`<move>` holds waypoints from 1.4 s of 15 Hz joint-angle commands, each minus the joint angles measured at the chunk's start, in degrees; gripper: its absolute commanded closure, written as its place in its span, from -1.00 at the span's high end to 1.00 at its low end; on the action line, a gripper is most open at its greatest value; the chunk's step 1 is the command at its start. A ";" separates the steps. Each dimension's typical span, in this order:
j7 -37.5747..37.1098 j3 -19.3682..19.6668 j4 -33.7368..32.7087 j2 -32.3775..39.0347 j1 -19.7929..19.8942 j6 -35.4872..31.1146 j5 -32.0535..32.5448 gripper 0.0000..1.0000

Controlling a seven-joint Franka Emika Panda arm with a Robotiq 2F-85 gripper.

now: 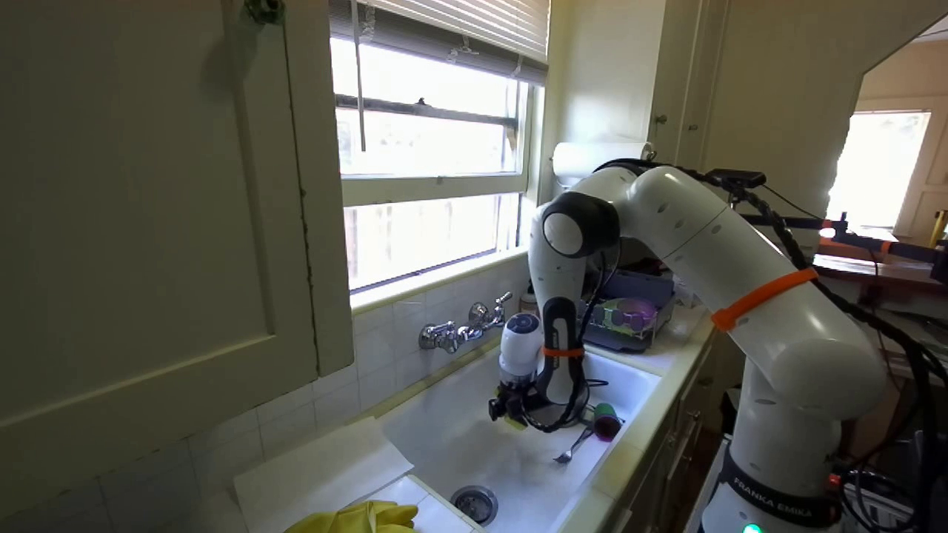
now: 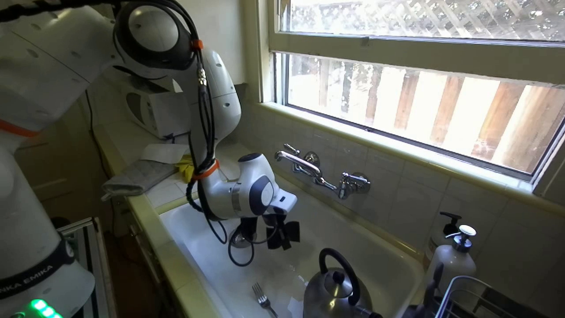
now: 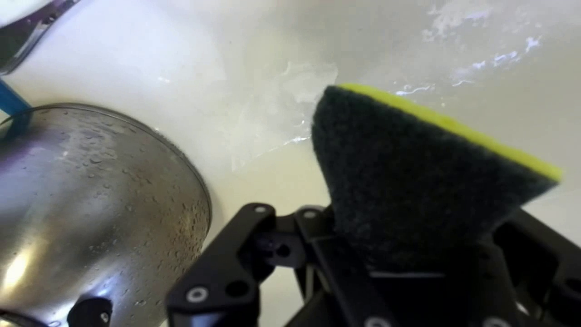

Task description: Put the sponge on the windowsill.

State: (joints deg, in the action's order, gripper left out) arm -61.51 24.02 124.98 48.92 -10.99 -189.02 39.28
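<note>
The sponge (image 3: pixel 408 172) is a dark, almost black pad with a thin yellow layer along its far edge. My gripper (image 3: pixel 408 231) is shut on its near end in the wrist view, and the pad sticks out beyond the fingers. Its fingertips are partly hidden by the pad. In an exterior view the gripper (image 1: pixel 511 409) hangs over the sink, with a bit of yellow sponge (image 1: pixel 515 423) below it. The gripper (image 2: pixel 282 236) also shows dark in an exterior view. The white windowsill (image 1: pixel 437 276) runs along the window foot, above the faucet; it also shows here (image 2: pixel 397 146).
The white sink (image 2: pixel 229 282) holds a steel kettle (image 2: pixel 329 291), a fork (image 2: pixel 262 298) and a cup (image 1: pixel 606 423). The chrome faucet (image 2: pixel 326 176) juts from the wall below the sill. A soap bottle (image 2: pixel 454 260) stands by the dish rack (image 1: pixel 629 318). Yellow gloves (image 1: pixel 355 518) lie on the counter.
</note>
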 commanded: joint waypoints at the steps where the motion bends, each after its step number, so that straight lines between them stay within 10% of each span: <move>1: 1.20 3.07 6.46 -6.51 -3.31 1.89 2.04 -1.00; 9: 5.60 12.97 16.32 -22.58 -11.91 4.97 7.25 -1.00; 21: 12.49 10.73 17.36 -42.79 -10.24 15.66 4.28 -1.00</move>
State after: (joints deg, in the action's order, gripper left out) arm -51.16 36.24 141.44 11.46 -22.08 -177.98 45.85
